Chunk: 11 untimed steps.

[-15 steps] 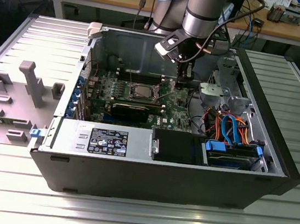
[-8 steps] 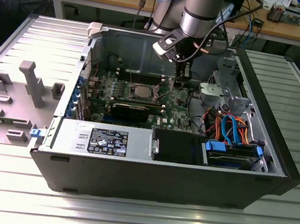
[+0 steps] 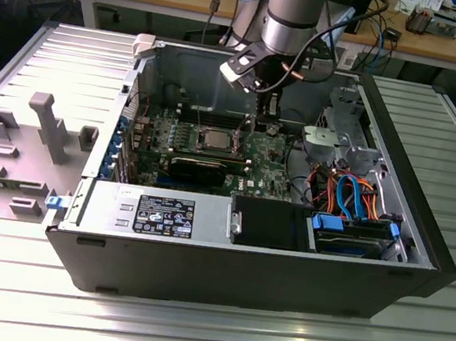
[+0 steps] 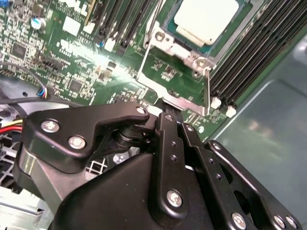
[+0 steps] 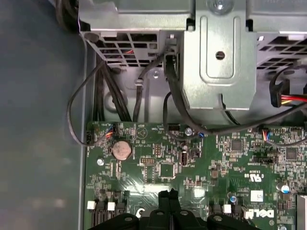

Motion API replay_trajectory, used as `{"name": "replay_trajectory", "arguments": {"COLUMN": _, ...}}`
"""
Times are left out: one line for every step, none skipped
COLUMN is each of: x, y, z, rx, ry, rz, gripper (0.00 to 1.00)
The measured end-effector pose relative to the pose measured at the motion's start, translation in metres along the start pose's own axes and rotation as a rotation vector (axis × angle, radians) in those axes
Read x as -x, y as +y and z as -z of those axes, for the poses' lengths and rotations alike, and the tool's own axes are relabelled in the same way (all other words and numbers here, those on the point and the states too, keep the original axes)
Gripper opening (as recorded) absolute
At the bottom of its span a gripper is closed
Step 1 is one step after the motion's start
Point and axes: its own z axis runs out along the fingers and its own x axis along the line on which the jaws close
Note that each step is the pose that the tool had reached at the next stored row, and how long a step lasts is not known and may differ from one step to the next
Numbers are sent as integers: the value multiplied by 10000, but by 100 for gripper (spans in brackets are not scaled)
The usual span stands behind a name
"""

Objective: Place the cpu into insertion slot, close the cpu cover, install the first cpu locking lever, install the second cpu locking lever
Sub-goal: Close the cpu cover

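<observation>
The cpu (image 4: 206, 19), a silvery square chip, lies in the insertion slot (image 4: 169, 42) on the green board; the exterior view has it at mid-board (image 3: 213, 139). The cpu cover (image 4: 182, 101), a thin metal frame, stands tilted up from the slot's edge, and board shows through its window. My gripper (image 4: 165, 114) is shut, with nothing visibly between the fingers, and its tips are right at the cover's raised free edge. In the exterior view the gripper (image 3: 261, 124) hangs just to the cpu's right. In the first wrist view the closed tips (image 5: 169, 195) point at the board.
Long black memory slots (image 4: 249, 52) flank the socket. A grey drive cage (image 5: 218, 57) with black cables rises beyond the board, and a coin battery (image 5: 121, 150) sits near the board's edge. Coloured cables (image 3: 351, 195) and the power supply (image 3: 155, 211) fill the case front.
</observation>
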Motion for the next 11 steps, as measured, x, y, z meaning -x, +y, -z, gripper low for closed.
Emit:
{"name": "replay_trajectory", "arguments": {"x": -1, "y": -43, "z": 0, "rx": 0, "ry": 0, "rz": -2, "gripper": 11}}
{"name": "replay_trajectory", "arguments": {"x": -2, "y": -75, "z": 0, "rx": 0, "ry": 0, "rz": -1, "gripper": 11}}
{"name": "replay_trajectory", "arguments": {"x": -3, "y": -90, "z": 0, "rx": 0, "ry": 0, "rz": -1, "gripper": 11}}
{"name": "replay_trajectory", "arguments": {"x": -3, "y": -109, "z": 0, "rx": 0, "ry": 0, "rz": -1, "gripper": 11}}
{"name": "replay_trajectory", "arguments": {"x": -4, "y": -136, "z": 1, "rx": 0, "ry": 0, "rz": -2, "gripper": 11}}
{"name": "replay_trajectory", "arguments": {"x": -6, "y": -162, "z": 1, "rx": 0, "ry": 0, "rz": -1, "gripper": 11}}
{"name": "replay_trajectory", "arguments": {"x": -7, "y": -191, "z": 0, "rx": 0, "ry": 0, "rz": -1, "gripper": 11}}
{"name": "replay_trajectory", "arguments": {"x": -7, "y": -225, "z": 1, "rx": 1, "ry": 0, "rz": -1, "gripper": 11}}
{"name": "replay_trajectory", "arguments": {"x": -9, "y": -266, "z": 1, "rx": 0, "ry": 1, "rz": -2, "gripper": 11}}
{"name": "replay_trajectory", "arguments": {"x": -9, "y": -294, "z": 1, "rx": 0, "ry": 0, "rz": -1, "gripper": 11}}
{"name": "replay_trajectory", "arguments": {"x": -10, "y": -318, "z": 1, "rx": -1, "ry": 0, "rz": -1, "gripper": 11}}
